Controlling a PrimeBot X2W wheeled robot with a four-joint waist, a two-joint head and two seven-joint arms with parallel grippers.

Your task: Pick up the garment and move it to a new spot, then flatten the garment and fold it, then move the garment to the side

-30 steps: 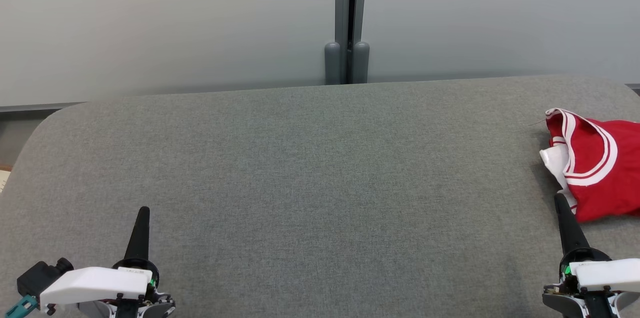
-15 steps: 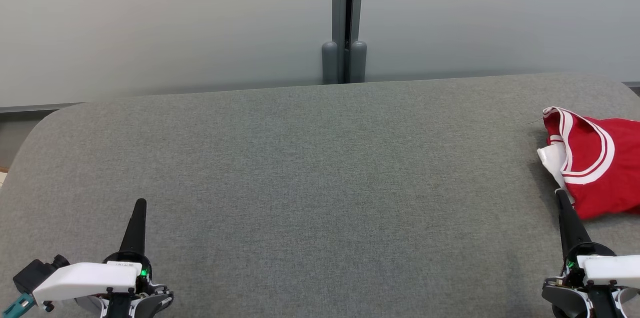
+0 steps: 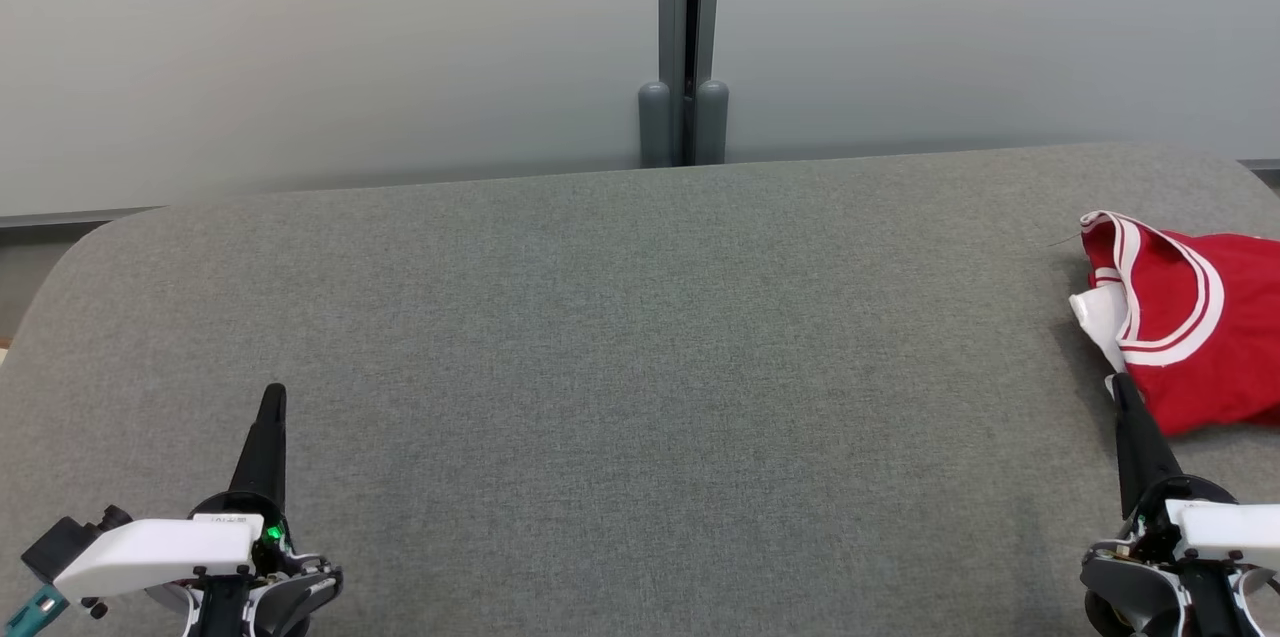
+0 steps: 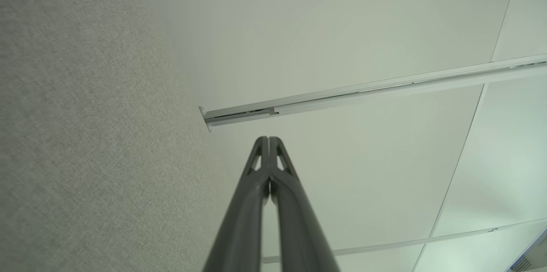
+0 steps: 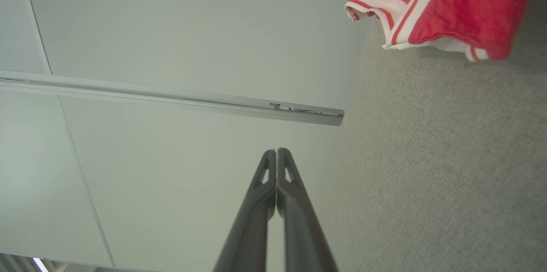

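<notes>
The garment (image 3: 1200,327) is red with white stripe trim and lies bunched at the far right of the grey fabric table (image 3: 640,337), partly cut off by the picture's edge. In the right wrist view the garment (image 5: 444,3) shows at the top right. My right gripper (image 3: 1119,383) is shut, its tip just short of the garment's near edge and holding nothing; its fingers (image 5: 277,151) are pressed together. At the lower left my left gripper (image 3: 271,391) is shut and empty over bare table, its fingers (image 4: 268,138) also together.
A pale wall with a grey vertical post (image 3: 684,47) stands behind the table. The table's rounded corners (image 3: 110,237) curve away at the back left and back right. Wide bare grey surface lies between the two grippers.
The head view has shifted slightly, so the garment and post sit a little further left and higher. Both grippers stay shut and show a little higher in the picture.
</notes>
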